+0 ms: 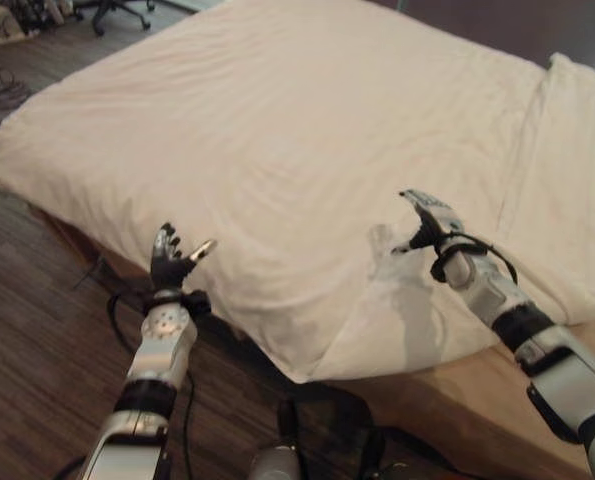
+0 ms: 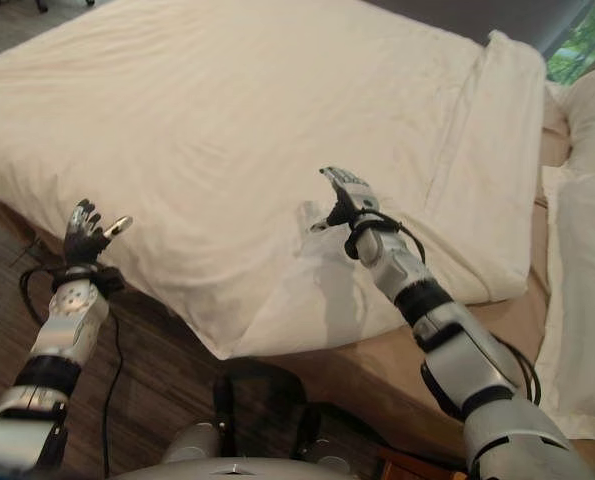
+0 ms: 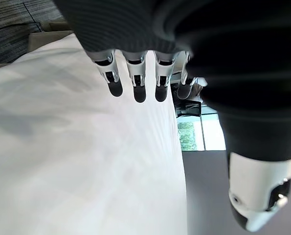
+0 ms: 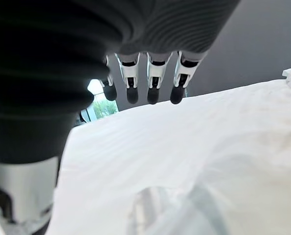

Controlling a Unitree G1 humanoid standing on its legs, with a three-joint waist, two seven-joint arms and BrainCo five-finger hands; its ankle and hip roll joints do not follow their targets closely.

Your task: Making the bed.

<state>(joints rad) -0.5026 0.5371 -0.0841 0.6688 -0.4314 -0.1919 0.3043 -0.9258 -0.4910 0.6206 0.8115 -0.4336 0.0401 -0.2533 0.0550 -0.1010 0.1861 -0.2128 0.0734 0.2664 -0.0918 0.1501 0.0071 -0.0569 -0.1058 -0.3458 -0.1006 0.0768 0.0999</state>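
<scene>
A cream duvet (image 1: 277,130) lies spread over the bed, and its near corner (image 1: 312,365) hangs over the bed's corner towards me. Its far right end is folded back in a band (image 1: 567,170). My left hand (image 1: 169,262) is raised beside the duvet's near left edge, over the floor, open and holding nothing; its fingers (image 3: 138,83) stand straight above the cloth. My right hand (image 1: 430,220) hovers open over the duvet near its right edge, fingers (image 4: 152,83) relaxed. Its shadow lies on the duvet just left of it.
Bare tan mattress sheet (image 1: 497,390) shows below the duvet at the near right. A white pillow (image 2: 587,250) lies at the right. Dark wood floor (image 1: 37,330) runs along the left, with cables (image 1: 2,95) and an office chair (image 1: 117,12) at the far left.
</scene>
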